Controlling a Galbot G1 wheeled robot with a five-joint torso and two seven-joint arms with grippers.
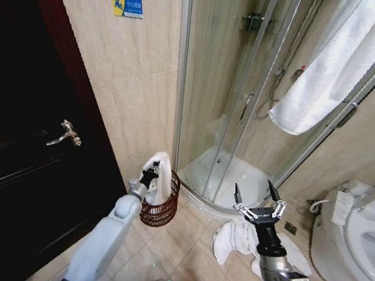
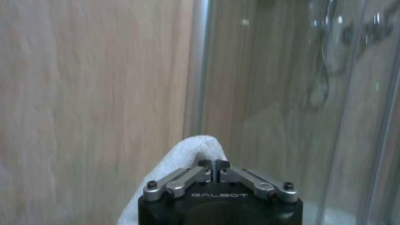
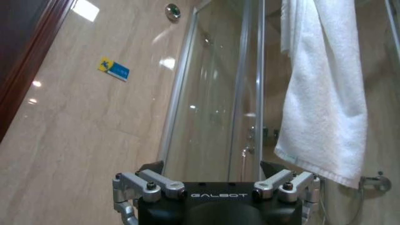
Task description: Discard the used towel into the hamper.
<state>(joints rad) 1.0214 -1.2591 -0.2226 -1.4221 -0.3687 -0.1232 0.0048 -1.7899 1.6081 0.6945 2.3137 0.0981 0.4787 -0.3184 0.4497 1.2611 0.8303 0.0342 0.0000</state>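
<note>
We are in a bathroom with tan tiles, a glass shower stall (image 1: 245, 86) and a dark door (image 1: 30, 133). Our left gripper (image 1: 150, 172) is pinched tight on a white towel (image 1: 161, 178), right above the hamper (image 1: 161, 210). The towel hangs down from it into the basket. We think this is the drop step: next the fingers need to let go. Our right gripper (image 1: 259, 197) waits wide open over another towel (image 1: 234, 240) on the floor.

White terry-cloth towel (image 1: 161, 178), reddish openwork wire hamper (image 1: 161, 212), glossy beige wall tiles (image 1: 130, 76)
</note>
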